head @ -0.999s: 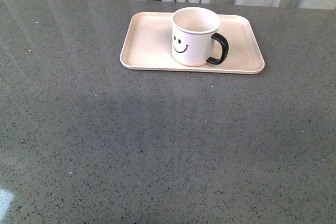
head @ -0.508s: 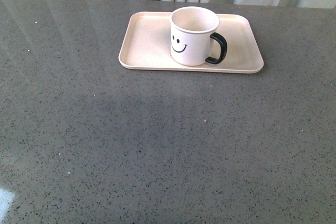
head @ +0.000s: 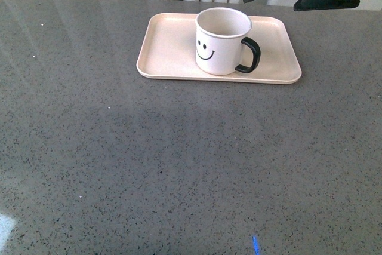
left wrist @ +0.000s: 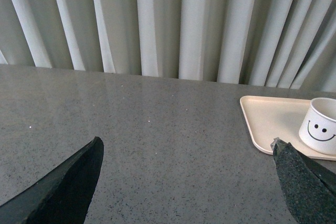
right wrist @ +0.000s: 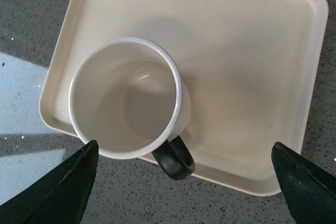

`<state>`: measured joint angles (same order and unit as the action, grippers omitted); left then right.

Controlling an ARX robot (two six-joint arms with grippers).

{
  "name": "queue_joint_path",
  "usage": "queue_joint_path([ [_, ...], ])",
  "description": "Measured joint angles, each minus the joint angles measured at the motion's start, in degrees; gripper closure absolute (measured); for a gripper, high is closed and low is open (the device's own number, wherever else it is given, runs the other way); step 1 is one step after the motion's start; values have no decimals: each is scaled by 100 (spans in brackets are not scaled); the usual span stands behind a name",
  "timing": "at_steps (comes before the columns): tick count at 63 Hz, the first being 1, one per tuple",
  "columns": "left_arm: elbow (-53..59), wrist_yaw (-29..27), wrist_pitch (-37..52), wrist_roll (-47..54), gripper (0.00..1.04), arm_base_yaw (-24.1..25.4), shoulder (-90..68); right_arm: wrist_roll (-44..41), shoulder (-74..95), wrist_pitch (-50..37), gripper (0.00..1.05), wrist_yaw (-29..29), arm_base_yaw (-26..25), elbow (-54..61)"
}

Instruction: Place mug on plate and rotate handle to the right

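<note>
While mug [head: 222, 40] sits on plate [head: 167, 46], right hand [right wrist: 184, 150] wide open, empty.

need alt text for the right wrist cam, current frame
Top-down view into an empty white mug standing on a pale pink-beige plate, near one long edge, its black handle in view. The right gripper is open, its dark fingers spread wide in the foreground, clear of the mug.
</note>
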<state>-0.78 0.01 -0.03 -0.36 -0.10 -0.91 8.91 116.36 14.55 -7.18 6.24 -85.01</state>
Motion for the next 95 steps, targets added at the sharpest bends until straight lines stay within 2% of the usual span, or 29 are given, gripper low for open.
queue_joint_path([
  [65, 0, 0, 0, 0, 9, 0, 0, 391, 1510, 918, 9, 404, 293, -1692],
  [73, 0, 0, 0, -2, 9, 0, 0, 402, 1576, 953, 12, 435, 306, -1759],
  [76, 0, 0, 0, -2, 9, 0, 0, 413, 1609, 964, 14, 442, 313, -1786],
  [82, 0, 0, 0, 0, 9, 0, 0, 446, 1681, 1003, 25, 444, 323, -1847],
  [91, 0, 0, 0, -2, 9, 0, 0, 474, 1777, 1095, 46, 472, 350, -2011],
  [95, 0, 0, 0, -2, 9, 0, 0, 487, 1810, 1154, 60, 494, 372, -2129],
])
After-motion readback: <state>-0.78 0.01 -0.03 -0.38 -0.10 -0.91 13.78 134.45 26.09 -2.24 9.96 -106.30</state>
